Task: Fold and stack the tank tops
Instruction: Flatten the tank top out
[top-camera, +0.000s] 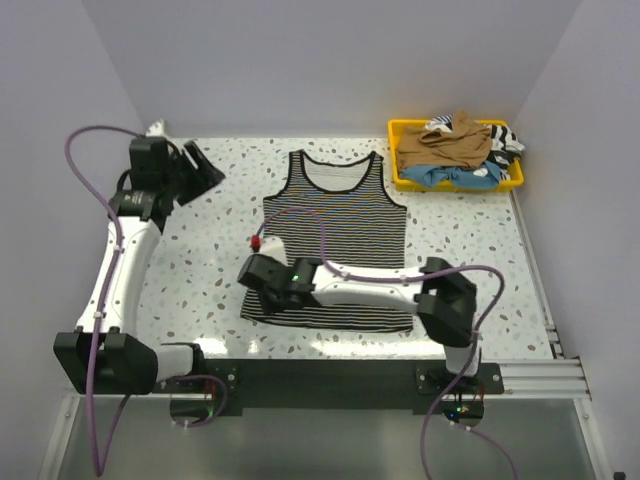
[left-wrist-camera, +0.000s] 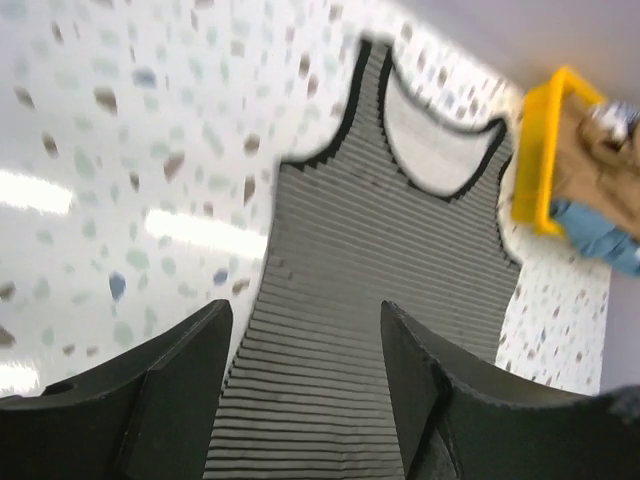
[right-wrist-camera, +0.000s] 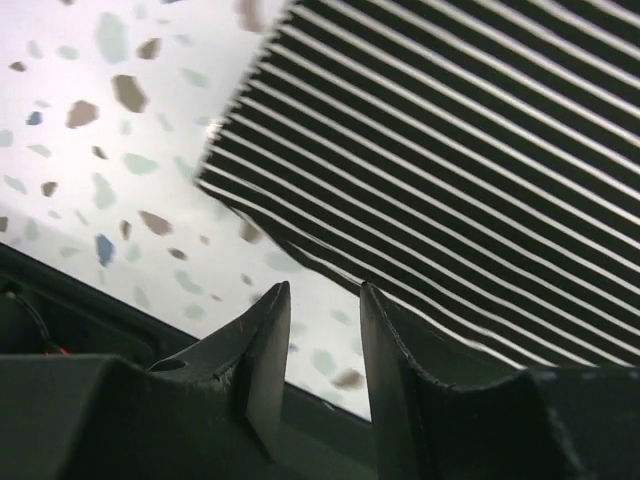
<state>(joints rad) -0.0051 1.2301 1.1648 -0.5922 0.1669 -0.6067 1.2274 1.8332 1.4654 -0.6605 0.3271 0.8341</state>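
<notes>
The right gripper (right-wrist-camera: 322, 296) has its two dark, hard, wedge-shaped fingers (right-wrist-camera: 268, 345) parted by a narrow gap with nothing between them. It hangs low over the near left corner of the striped tank top (top-camera: 340, 225), and its tips are just short of the hem corner. In the right wrist view that corner is a soft, squared edge of thin black-and-white ribbing lying flat on the table (top-camera: 200, 270).

The left gripper (left-wrist-camera: 305, 320) is spread wider and is also empty. Its broad black matte fingers (left-wrist-camera: 185, 375) curve inward. It is raised at the far left of the table, well apart from the cloth and angled toward it.

The striped tank top lies spread flat in the middle of the table, with the straps and scooped neckline toward the far wall and the straight hem toward the arm bases. Dark binding trims the neck and armholes. The right arm reaches across its lower part.

The table is smooth and white with grey and brown terrazzo flecks. Bare surface shows in a wide band to the left of the top, another to its right, and a strip beyond the straps.

The yellow plastic tray (top-camera: 410, 125) sits in the far right corner, near the top but not touching it. A crumpled tan-brown top (top-camera: 445, 145) is heaped in it over a light blue top (top-camera: 450, 177), and another striped top (top-camera: 505, 140) spills over the tray's right rim. Plain grey walls close in the far and side edges.
</notes>
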